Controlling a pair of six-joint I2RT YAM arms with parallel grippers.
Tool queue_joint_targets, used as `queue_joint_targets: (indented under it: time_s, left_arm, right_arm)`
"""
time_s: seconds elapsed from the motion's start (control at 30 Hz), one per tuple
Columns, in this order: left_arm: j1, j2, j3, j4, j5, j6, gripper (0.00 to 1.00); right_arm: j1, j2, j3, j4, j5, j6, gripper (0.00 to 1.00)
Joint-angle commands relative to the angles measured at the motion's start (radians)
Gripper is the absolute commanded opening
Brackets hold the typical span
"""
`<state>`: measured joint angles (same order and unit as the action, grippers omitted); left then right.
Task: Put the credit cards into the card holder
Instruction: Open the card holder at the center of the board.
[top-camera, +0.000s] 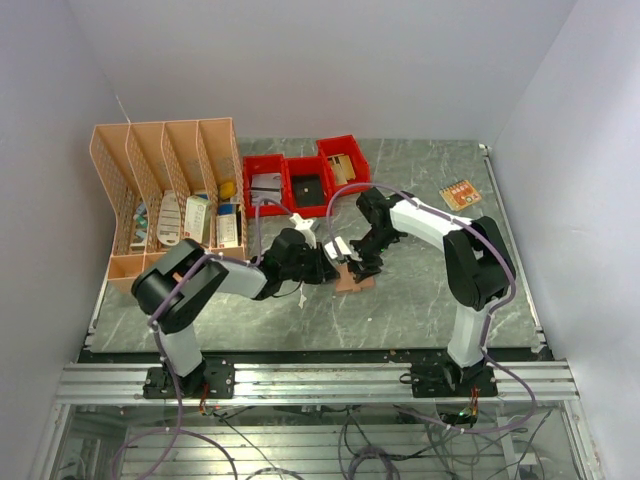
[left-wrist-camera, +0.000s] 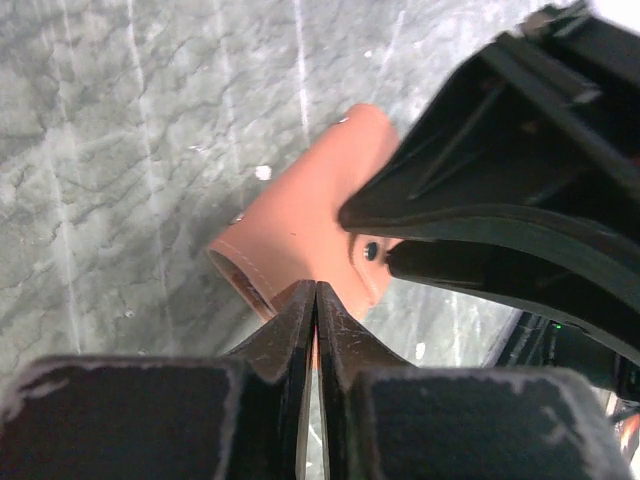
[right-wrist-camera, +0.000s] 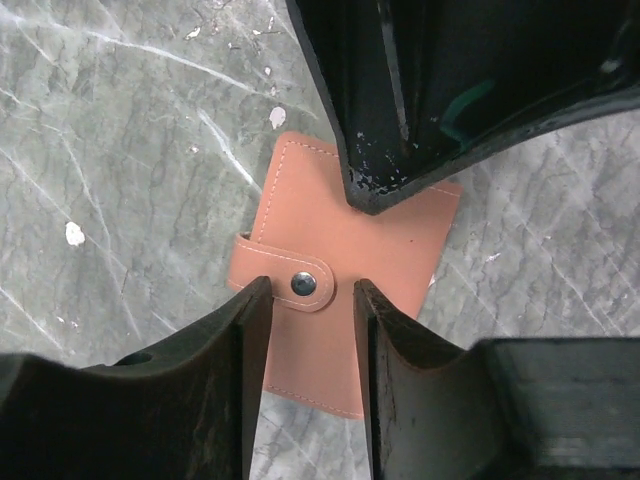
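Observation:
The tan-brown card holder (right-wrist-camera: 340, 250) lies folded on the marble table, its snap tab (right-wrist-camera: 300, 284) fastened. My left gripper (left-wrist-camera: 316, 286) is shut and empty close to the card holder, and tan shows beyond the fingers. My right gripper (right-wrist-camera: 312, 290) hovers open just above it, one finger on each side of the snap tab. In the top view both grippers, left (top-camera: 335, 267) and right (top-camera: 358, 266), meet over the card holder (top-camera: 352, 284) at mid-table. The credit cards (top-camera: 460, 193) lie far off at the back right.
A peach desk organizer (top-camera: 170, 200) stands at the back left. Three red bins (top-camera: 305, 180) line the back edge behind the grippers. The right arm's black fingers (left-wrist-camera: 500, 200) crowd the left wrist view.

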<state>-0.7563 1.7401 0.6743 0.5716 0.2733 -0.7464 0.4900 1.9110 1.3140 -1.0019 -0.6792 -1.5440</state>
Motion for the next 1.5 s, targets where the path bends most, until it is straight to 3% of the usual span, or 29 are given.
queue_joint_targets:
  time_s: [0.0,0.27,0.43,0.63,0.77,0.9,0.97,1.07,1.17,1.33,1.4,1.47]
  left_arm:
    - [-0.011,0.074,0.034,0.089,0.006,-0.007,0.13]
    - [-0.011,0.122,0.023,-0.008,-0.071,-0.016,0.08]
    - [-0.012,0.156,-0.002,-0.027,-0.101,-0.071,0.07]
    - [-0.011,0.126,-0.009,-0.079,-0.152,-0.08,0.07]
    - [-0.014,0.021,-0.006,-0.072,-0.136,-0.015,0.1]
    - [-0.018,-0.119,0.013,-0.125,-0.143,0.075,0.44]
    - [-0.017,-0.183,0.021,-0.187,-0.168,0.128,0.56]
    - [-0.018,-0.245,0.023,-0.247,-0.172,0.218,0.6]
    - [-0.02,-0.268,-0.019,-0.209,-0.126,0.31,0.63]
    - [-0.053,-0.326,-0.179,0.024,-0.134,0.515,0.78]
    - [-0.062,-0.332,-0.204,0.085,-0.113,0.598,0.93]
    - [-0.083,-0.329,-0.217,0.146,-0.108,0.651,0.99]
  right_arm:
    - [-0.002,0.008,-0.031,0.032,0.025,0.022,0.36]
    - [-0.002,-0.03,-0.103,0.076,0.035,0.043,0.19]
    - [-0.002,-0.073,-0.139,0.095,0.019,0.056,0.02]
    - [-0.002,-0.183,-0.184,0.085,-0.042,0.036,0.0]
    - [-0.002,-0.291,-0.234,0.1,-0.048,0.016,0.0]
    - [-0.002,-0.346,-0.243,0.08,-0.002,-0.005,0.0]
    - [-0.002,-0.358,-0.237,0.05,0.016,-0.017,0.0]
    - [-0.009,-0.389,-0.259,0.044,0.01,-0.02,0.0]
    - [-0.013,-0.412,-0.296,0.07,0.002,-0.005,0.0]
    - [-0.044,-0.44,-0.337,0.098,-0.03,0.013,0.0]
    - [-0.055,-0.441,-0.335,0.095,-0.045,0.01,0.0]
    - [-0.06,-0.439,-0.331,0.091,-0.055,0.007,0.0]
